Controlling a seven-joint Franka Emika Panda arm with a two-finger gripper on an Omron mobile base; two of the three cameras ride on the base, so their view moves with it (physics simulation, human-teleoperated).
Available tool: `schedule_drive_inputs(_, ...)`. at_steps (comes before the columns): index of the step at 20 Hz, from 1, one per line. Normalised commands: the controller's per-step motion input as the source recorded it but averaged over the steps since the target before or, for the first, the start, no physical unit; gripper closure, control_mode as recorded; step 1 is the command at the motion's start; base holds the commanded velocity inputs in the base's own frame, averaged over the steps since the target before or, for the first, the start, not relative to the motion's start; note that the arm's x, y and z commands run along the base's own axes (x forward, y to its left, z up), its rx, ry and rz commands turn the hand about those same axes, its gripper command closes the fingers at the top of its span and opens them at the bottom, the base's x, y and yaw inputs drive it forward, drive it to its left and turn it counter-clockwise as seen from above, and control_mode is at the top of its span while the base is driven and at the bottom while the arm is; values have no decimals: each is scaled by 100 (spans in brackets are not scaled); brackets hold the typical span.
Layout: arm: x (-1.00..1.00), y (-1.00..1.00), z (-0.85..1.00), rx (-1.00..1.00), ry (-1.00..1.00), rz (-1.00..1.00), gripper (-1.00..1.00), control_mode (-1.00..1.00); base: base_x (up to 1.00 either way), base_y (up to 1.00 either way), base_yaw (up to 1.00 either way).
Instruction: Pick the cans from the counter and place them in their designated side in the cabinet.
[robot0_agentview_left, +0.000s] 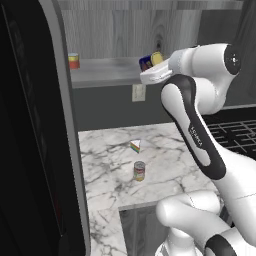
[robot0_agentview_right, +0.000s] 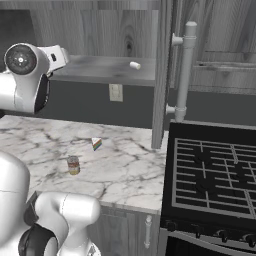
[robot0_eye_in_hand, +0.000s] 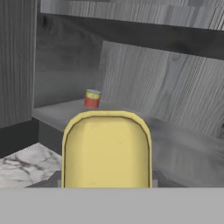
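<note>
My gripper (robot0_agentview_left: 153, 68) is shut on the boxy dark blue can (robot0_agentview_left: 149, 62), holding it over the front edge of the cabinet's grey shelf board (robot0_agentview_left: 102, 71). In the hand view the can's yellow top (robot0_eye_in_hand: 106, 148) sits close in front and hides the fingertips. The round can (robot0_agentview_left: 139, 171) with the yellow-green-red label stands upright on the white marble counter (robot0_agentview_left: 170, 150), well below the gripper. It shows again in the right base view, round can (robot0_agentview_right: 73, 165), left of centre.
A short red-and-yellow can (robot0_agentview_left: 74, 61) stands at the shelf's left end. A rainbow-striped wedge (robot0_agentview_left: 135, 145) lies on the counter behind the round can. The open cabinet door (robot0_agentview_right: 160, 75) with its bar handle (robot0_agentview_right: 186, 70) hangs beside the black stove grate (robot0_agentview_right: 215, 170). A tall black panel (robot0_agentview_left: 30, 125) stands to the left.
</note>
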Motion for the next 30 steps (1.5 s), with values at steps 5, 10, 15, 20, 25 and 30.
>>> schedule_drive_inputs(5,22,15,-1,0,4,1,100,-100,0,0,0)
schedule_drive_inputs(10,24,17,-1,0,6,2,100,-100,0,0,0)
schedule_drive_inputs(15,24,13,0,0,5,2,100,-100,0,0,0)
schedule_drive_inputs(20,15,3,-3,0,1,3,100,-100,0,0,0)
schedule_drive_inputs(25,3,0,-10,0,0,0,100,-100,0,0,0)
schedule_drive_inputs(30,2,2,-15,0,-3,0,100,-100,0,0,0)
